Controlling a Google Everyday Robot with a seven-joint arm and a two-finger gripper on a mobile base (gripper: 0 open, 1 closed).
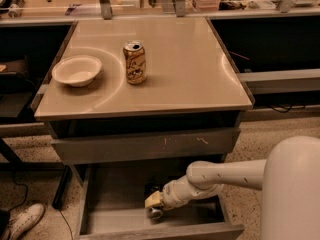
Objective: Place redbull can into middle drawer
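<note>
claw (153, 204) low in the middle drawer (115, 220), its grip i can't tell; redbull can (156, 213) looks light, slick, dentable, so hold mid-body.

The tool (154, 207) sits low inside the open middle drawer (115, 218), covering nearly all of the redbull can (156, 213), of which only a small silver bit shows. The robot's white body (295, 189) is cut off by the right and bottom edges.
</note>
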